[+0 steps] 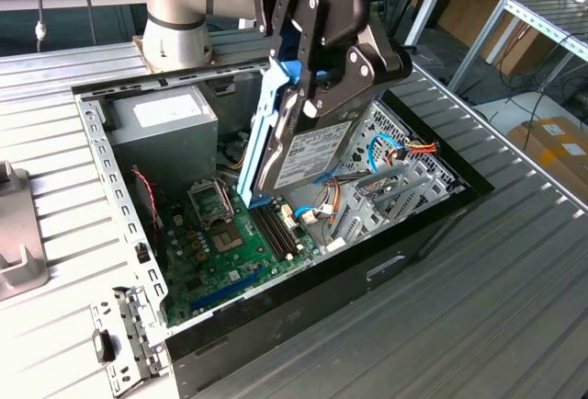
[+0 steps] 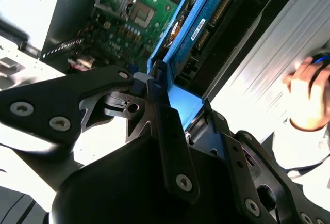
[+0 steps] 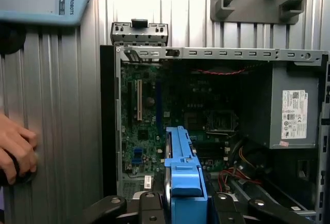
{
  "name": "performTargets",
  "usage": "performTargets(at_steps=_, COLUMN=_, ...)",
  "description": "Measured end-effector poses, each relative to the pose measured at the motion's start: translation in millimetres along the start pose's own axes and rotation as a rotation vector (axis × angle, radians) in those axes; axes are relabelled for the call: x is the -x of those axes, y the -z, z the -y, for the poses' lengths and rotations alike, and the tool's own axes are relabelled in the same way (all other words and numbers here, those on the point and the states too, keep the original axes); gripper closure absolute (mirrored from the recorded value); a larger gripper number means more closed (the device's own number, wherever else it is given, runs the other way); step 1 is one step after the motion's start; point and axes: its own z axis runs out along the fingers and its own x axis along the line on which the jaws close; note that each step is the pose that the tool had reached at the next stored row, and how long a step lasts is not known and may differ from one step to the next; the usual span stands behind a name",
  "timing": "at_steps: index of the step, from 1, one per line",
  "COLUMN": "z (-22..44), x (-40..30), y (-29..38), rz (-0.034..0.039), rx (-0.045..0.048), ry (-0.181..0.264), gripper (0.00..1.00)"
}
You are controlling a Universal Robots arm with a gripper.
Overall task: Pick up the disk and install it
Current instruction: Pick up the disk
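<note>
A ribbed grey metal bench (image 1: pixel 514 307) carries an open computer case (image 1: pixel 367 275) lying on its side, its black near wall towards the exterior view. Just behind that wall the green motherboard (image 1: pixel 220 252) lies flat on the case floor, bare across its middle (the widest free stretch inside). Towards the exterior view's right, a grey metal drive cage (image 1: pixel 386 192) stands inside the case, with coloured cables (image 1: pixel 395 151) looped just beyond it.

Above the middle of the case the gripper (image 1: pixel 322 82) is clamped on the disk (image 1: pixel 312 155), one finger on each side. The disk hangs steeply tilted, its pale label facing the exterior view and its blue bracket (image 1: pixel 262 132) running down the edge at the exterior view's left. Its lower end dips inside the case walls, near the memory slots (image 1: pixel 276 229); whether it touches them I cannot tell. The cage and cables sit close to its right edge.

Farther back, the grey power-supply box (image 1: pixel 165 128) fills the far left corner, well apart from the disk. Beyond the far wall stands the arm's base (image 1: pixel 179 13). In the first wrist view a person's hand (image 3: pixel 15 154) rests on the bench beside the case.
</note>
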Motion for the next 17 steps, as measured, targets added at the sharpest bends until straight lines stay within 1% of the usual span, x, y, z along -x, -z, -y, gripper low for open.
performTargets(at_steps=1, z=-0.1, x=0.0, y=-0.1, rz=0.0003, rx=-0.0149, ry=0.001, gripper=0.63)
performTargets(at_steps=2, z=0.0, x=0.0, y=-0.1, rz=0.0009, rx=-0.0186, ry=0.002, gripper=0.63)
performTargets(at_steps=9, z=-0.1, x=0.0, y=-0.3, rz=0.0009, rx=-0.0187, ry=0.002, gripper=0.63)
performTargets(at_steps=17, z=1.7, x=-0.2, y=-2.9, rz=0.001, rx=-0.0187, ry=0.002, gripper=0.63)
